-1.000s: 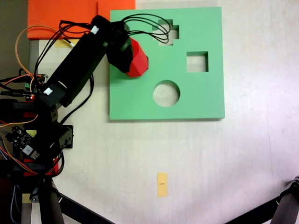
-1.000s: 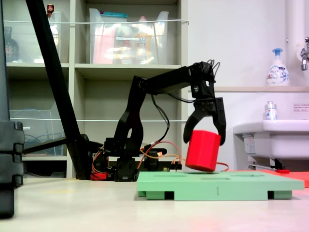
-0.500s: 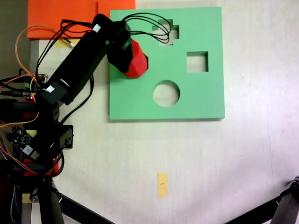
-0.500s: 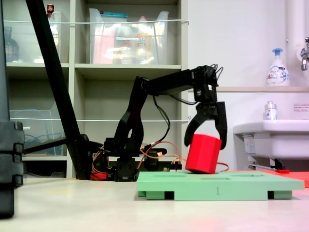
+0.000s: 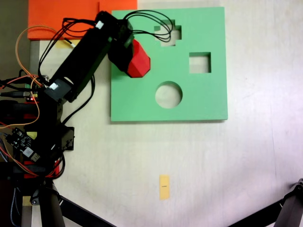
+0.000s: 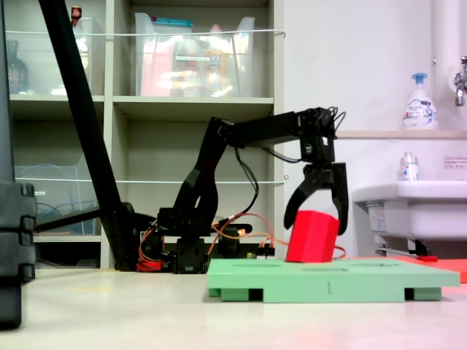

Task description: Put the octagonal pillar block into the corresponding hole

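Observation:
The octagonal pillar block [image 5: 139, 64] is bright red and sits tilted over the left part of the green foam board [image 5: 199, 101]. From the side, the block [image 6: 312, 239] touches the board's top [image 6: 365, 281] with its lower edge. My gripper [image 6: 315, 227] straddles its upper half and is shut on it. From above, the gripper [image 5: 134, 59] and arm cover the block's left side. The eight-sided hole is hidden. I see a round cutout [image 5: 168, 94], a square cutout [image 5: 200, 62] and a cross-like cutout [image 5: 173, 34] partly behind cables.
An orange foam sheet [image 5: 66, 16] lies at the top left behind the arm. The arm's base and wiring [image 5: 33, 137] fill the left edge. A yellow tag [image 5: 164, 187] lies on the table below the board. A sink [image 6: 408, 208] stands at right in a fixed view.
The gripper has carried the red block a little further out over the board and lowered it. Its bottom edge now meets the board's top.

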You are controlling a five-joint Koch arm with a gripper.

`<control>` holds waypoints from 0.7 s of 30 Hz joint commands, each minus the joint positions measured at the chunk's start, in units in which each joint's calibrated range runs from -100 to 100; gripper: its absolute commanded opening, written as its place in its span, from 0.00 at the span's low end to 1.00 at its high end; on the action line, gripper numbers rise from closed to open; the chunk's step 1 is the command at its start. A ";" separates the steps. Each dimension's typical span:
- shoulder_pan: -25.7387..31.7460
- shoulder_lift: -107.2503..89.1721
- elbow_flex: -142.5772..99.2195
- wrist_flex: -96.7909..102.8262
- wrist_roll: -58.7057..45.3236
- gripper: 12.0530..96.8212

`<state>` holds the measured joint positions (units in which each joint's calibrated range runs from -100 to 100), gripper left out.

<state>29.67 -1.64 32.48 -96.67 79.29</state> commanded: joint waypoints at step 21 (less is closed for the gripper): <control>-2.59 -0.31 3.31 1.58 1.66 0.33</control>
<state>27.81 -0.41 32.58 -95.40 80.76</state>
